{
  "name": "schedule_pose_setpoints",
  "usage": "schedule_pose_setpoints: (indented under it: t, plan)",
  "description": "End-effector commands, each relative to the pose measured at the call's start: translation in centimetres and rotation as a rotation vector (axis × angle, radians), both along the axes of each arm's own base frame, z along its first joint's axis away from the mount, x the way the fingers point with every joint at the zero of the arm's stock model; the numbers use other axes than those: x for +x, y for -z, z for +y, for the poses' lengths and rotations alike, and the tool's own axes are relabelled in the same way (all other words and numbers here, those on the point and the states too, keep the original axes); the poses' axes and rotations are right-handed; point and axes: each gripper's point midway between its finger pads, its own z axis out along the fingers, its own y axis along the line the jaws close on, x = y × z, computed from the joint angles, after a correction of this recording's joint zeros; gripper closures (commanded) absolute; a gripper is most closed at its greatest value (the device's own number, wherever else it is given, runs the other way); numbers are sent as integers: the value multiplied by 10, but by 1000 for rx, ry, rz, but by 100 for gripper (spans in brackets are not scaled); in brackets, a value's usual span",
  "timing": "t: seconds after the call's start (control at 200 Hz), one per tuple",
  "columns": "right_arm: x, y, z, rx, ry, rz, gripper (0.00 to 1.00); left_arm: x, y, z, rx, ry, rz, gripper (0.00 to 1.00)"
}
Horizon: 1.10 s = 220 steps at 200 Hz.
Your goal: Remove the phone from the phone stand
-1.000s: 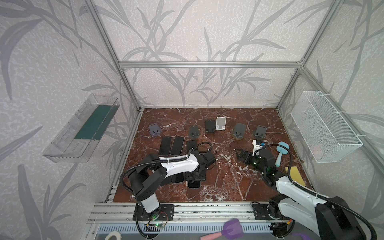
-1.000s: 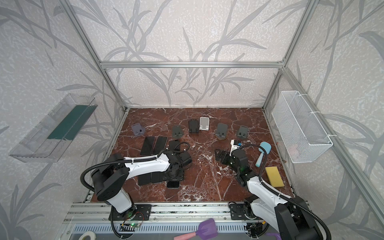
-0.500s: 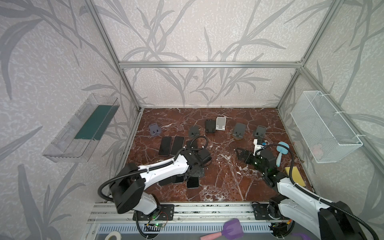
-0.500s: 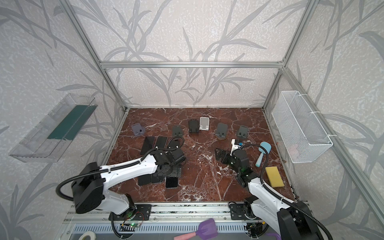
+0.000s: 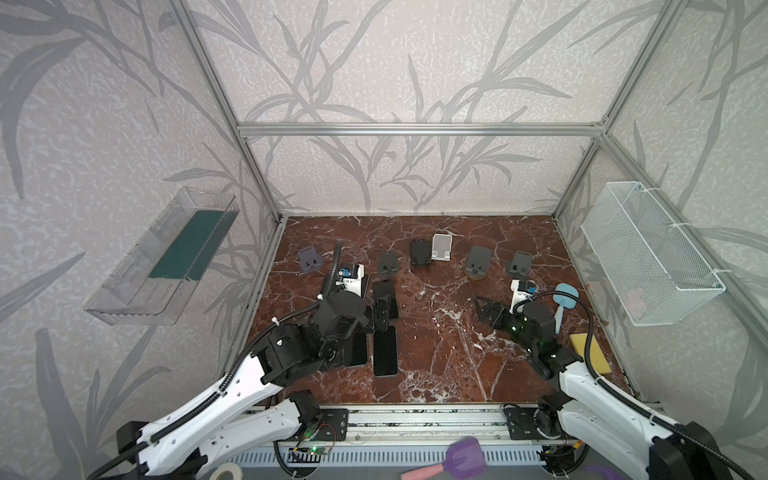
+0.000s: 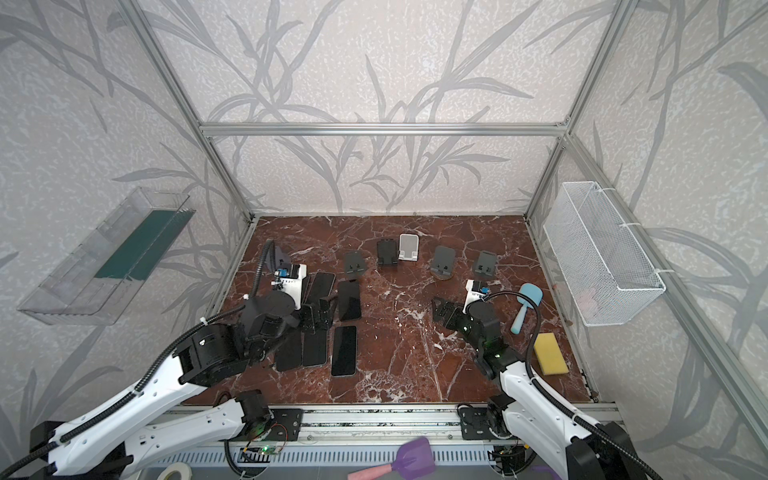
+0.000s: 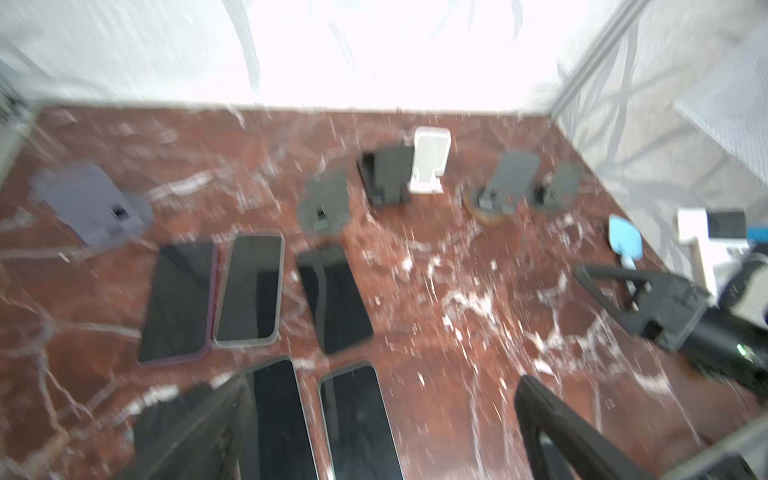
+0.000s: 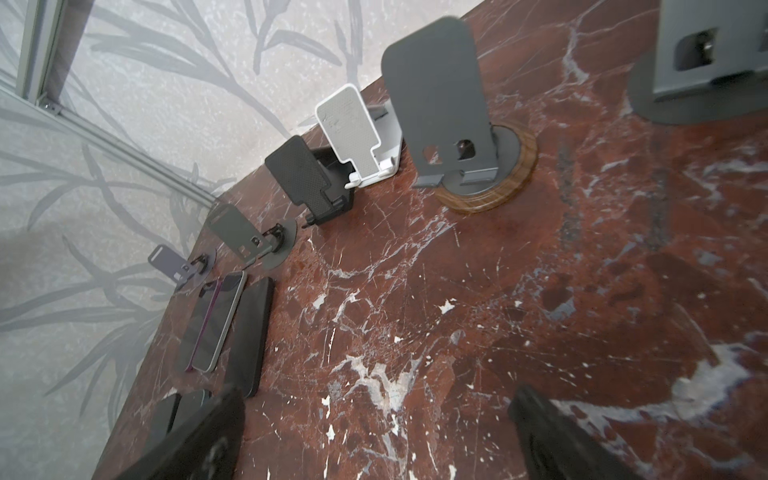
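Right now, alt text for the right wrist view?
Empty phone stands line a red marble table, a white stand among grey and black ones; phones lie flat beside them. The right gripper, jaws open, holds nothing.
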Motion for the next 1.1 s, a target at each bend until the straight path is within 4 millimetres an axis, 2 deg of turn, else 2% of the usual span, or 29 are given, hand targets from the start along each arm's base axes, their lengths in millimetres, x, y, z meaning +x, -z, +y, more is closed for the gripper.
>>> schedule_pose_setpoints:
  t: [0.0, 0.17, 0.23, 0.27, 0.345, 0.395, 0.46, 0.54, 0.58, 0.725, 0.815, 0.925, 1.025, 1.05, 1.095]
  plan:
    - [2, -24, -15, -7, 82, -84, 1, 15, -14, 23, 130, -91, -188, 1]
    - [-9, -63, -31, -88, 120, -152, 1, 15, -22, 37, 216, -95, -399, 1]
    - [-12, -74, -35, -124, 117, -202, 1, 15, -26, 51, 238, -158, -466, 1]
    - [-14, -81, -35, -147, 109, -253, 1, 12, -34, 68, 283, -230, -524, 1]
    - [-18, -89, -28, -210, 41, -359, 1, 6, -45, 101, 349, -380, -607, 1]
    - [-22, -92, -20, -256, -23, -419, 1, 4, -48, 109, 401, -405, -658, 1]
    - [-25, -89, -13, -293, -73, -458, 1, 9, -40, 110, 398, -410, -693, 1]
    - [-22, -82, -14, -296, -64, -460, 1, 16, -24, 91, 443, -289, -767, 1]
    - [-21, -77, -13, -301, -66, -457, 1, 24, -7, 92, 461, -302, -754, 1]
    - [-21, -70, -7, -337, -115, -448, 1, 47, 40, 133, 345, -549, -670, 1]
    - [-22, -68, -8, -355, -117, -448, 1, 59, 75, 167, 270, -734, -547, 1]
    - [-22, -63, -13, -381, -96, -447, 1, 78, 110, 174, 357, -667, -465, 1]
    - [-19, -60, -15, -387, -83, -452, 1, 98, 140, 197, 266, -654, -412, 1]
    - [-19, -60, -14, -389, -84, -454, 1, 104, 152, 201, 266, -643, -382, 1]
    - [-18, -60, -13, -401, -91, -459, 1, 114, 160, 207, 233, -640, -388, 1]
